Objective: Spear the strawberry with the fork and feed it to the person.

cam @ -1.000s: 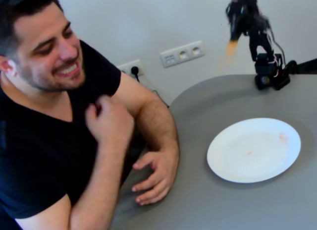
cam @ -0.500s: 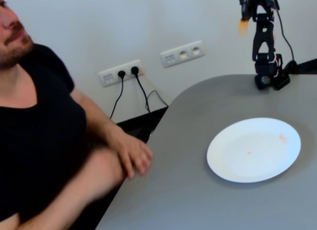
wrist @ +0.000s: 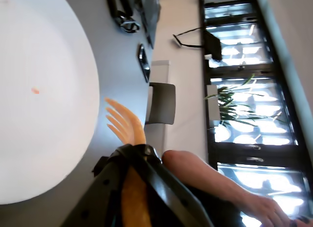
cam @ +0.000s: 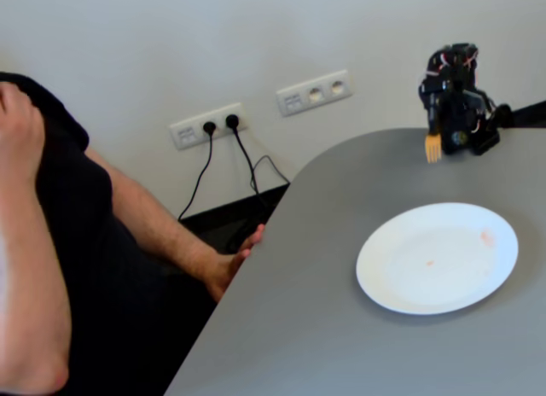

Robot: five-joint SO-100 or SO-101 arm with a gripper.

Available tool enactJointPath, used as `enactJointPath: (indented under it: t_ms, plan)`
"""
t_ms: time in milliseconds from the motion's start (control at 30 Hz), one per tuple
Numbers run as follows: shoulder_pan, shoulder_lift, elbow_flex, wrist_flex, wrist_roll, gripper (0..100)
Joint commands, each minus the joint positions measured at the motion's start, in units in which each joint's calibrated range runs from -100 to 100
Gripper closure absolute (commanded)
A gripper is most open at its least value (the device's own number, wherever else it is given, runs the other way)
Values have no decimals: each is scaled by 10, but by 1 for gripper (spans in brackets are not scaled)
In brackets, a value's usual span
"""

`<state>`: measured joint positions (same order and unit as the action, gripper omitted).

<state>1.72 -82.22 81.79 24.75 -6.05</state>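
One bare fork (cam: 433,146) in tool (wrist: 128,197), off plate (cam: 401,285).

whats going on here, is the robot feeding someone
The arm's gripper holds a fork with its tines down, hanging over the grey table beyond the plate. The tines carry nothing. No strawberry shows on the plate, only faint pinkish smears. The person sits at the table's left in the fixed view, one hand resting at its edge.
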Motion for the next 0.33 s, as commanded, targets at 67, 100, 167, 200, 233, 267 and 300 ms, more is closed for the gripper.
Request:
enactJointPath:
  t_ms: [67,100,167,200,233,267,300]
  plan:
    - [4,-9,41,-23,-2,98]
    - [5,-9,48,-24,-2,98]
    - [5,-9,52,-24,-3,98]
    - [5,-9,52,-24,-4,98]
    - [4,-9,52,-24,-5,98]
    - [4,-9,54,-24,-6,98]
    - [4,-10,59,-24,-6,98]
